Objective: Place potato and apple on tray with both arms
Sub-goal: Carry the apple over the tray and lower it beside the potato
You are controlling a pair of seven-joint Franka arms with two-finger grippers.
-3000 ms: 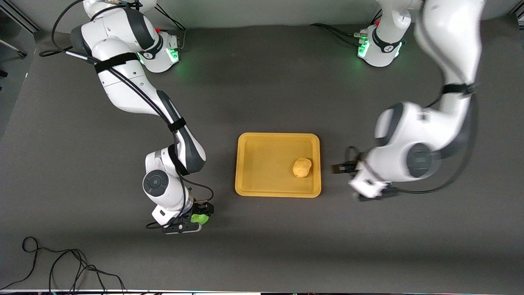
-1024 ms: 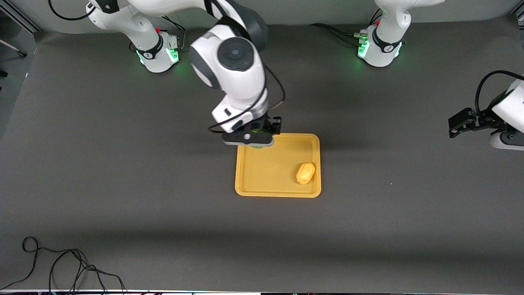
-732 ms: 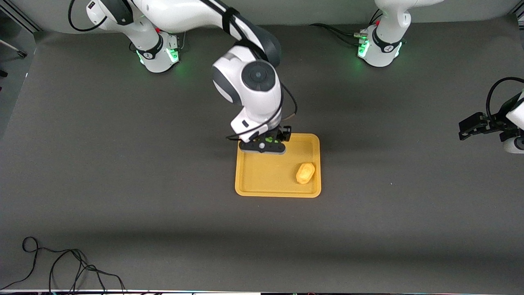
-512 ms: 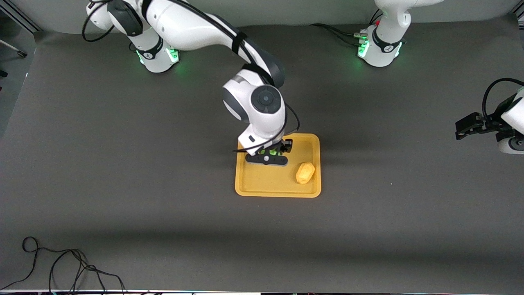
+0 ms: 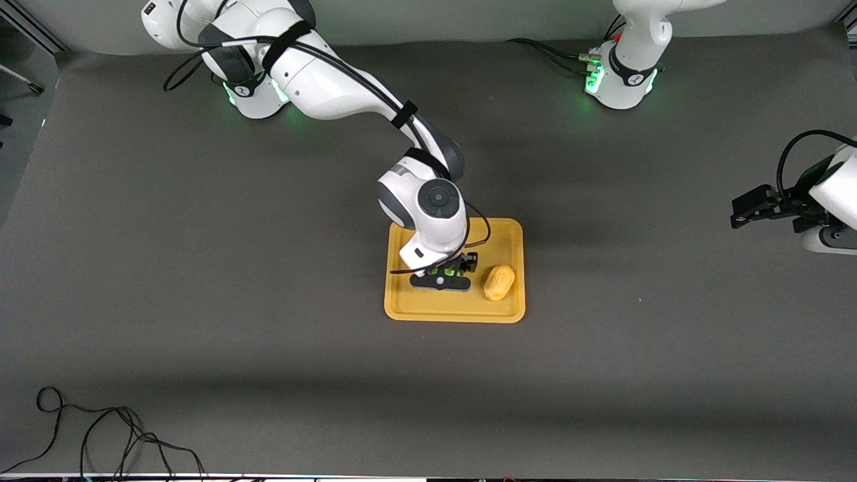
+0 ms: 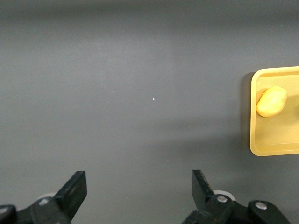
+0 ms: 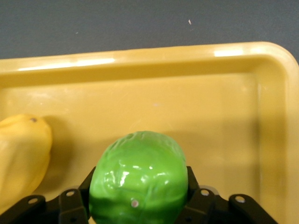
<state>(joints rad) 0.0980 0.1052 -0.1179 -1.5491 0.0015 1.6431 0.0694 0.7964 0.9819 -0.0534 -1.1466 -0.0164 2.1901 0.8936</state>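
My right gripper (image 5: 447,273) is shut on the green apple (image 7: 138,179) and holds it low over the yellow-orange tray (image 5: 408,304), close beside the potato (image 5: 498,282). Only a sliver of the apple (image 5: 450,272) shows under the gripper in the front view. The potato lies in the tray toward the left arm's end; it also shows in the right wrist view (image 7: 21,151) and the left wrist view (image 6: 271,101). My left gripper (image 5: 742,213) is open and empty, held over bare table at the left arm's end, well apart from the tray (image 6: 271,144).
A black cable (image 5: 100,435) lies coiled on the table at the near corner toward the right arm's end. Both green-lit bases (image 5: 619,73) stand along the table edge farthest from the front camera. The dark mat surrounds the tray.
My right gripper has carried the apple from the bare table toward the right arm's end to over the tray's middle, beside the potato. My left arm has moved up and away from the tray.
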